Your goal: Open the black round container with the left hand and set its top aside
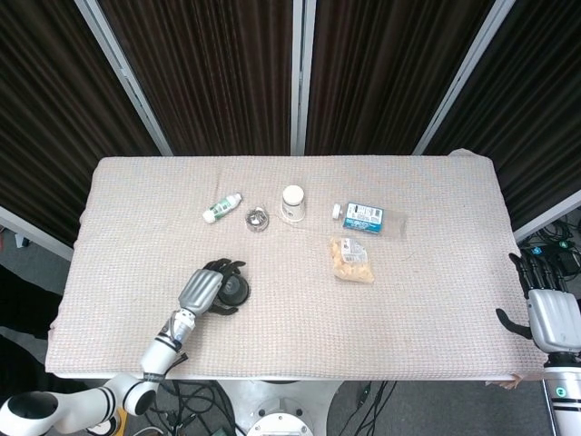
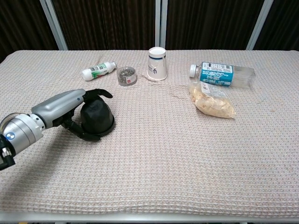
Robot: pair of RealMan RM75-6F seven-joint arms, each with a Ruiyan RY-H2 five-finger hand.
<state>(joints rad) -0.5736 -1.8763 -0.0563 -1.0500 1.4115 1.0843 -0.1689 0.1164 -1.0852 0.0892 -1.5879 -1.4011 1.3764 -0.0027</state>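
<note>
Black round container (image 2: 96,117): on the surface (image 2: 154,154) at its front left, part hidden by the left hand (image 2: 70,109); seam between lid and body cannot be made out. Left hand: fingers (image 2: 99,94) curled over the top and near side, grasping the container; forearm cut off at frame edge. Right hand (image 1: 550,318): off the surface's right end, head view only, fingers apart and holding nothing. Small clear jar (image 2: 125,75): open-topped, holds small metallic bits too small to identify. Paper cup (image 2: 157,63): upside down just beside the jar. Clear plastic bottle (image 2: 222,75): lying on its side, blue label, contents unclear. Clear bag (image 2: 211,101): holds pale snack pieces, touching the bottle. Small white bottle (image 2: 98,71): on its side, green label unreadable
</note>
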